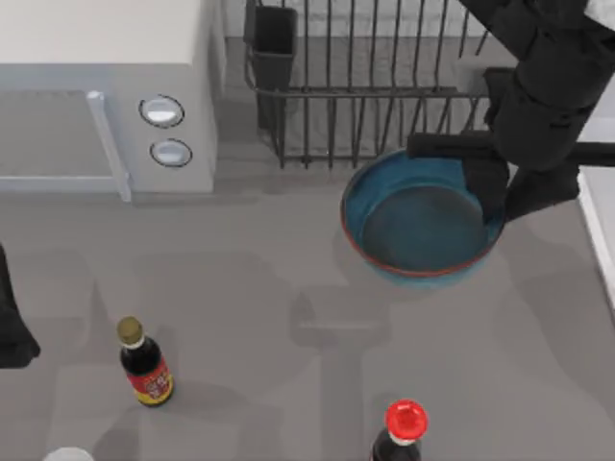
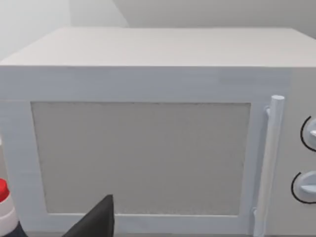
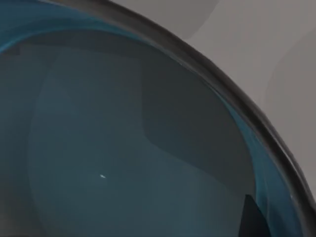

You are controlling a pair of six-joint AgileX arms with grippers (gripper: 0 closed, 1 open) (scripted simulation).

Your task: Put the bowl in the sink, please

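The blue bowl (image 1: 418, 221) with its reddish-brown rim is right of the table's middle, in front of the dish rack. It seems to hang a little above the table. My right gripper (image 1: 506, 192) is shut on the bowl's right rim, with one finger inside and one outside. The right wrist view looks into the bowl's glossy blue inside (image 3: 113, 148), with a dark fingertip (image 3: 251, 219) at its wall. The sink (image 1: 596, 226) shows as a pale raised rim at the right edge, just beyond the gripper. My left arm (image 1: 12, 331) is parked at the table's left edge.
A white microwave (image 1: 106, 96) with two round knobs stands at the back left and faces the left wrist camera (image 2: 148, 148). A black wire dish rack (image 1: 365, 86) is behind the bowl. A dark sauce bottle (image 1: 146, 367) and a red-capped bottle (image 1: 404, 430) stand near the front.
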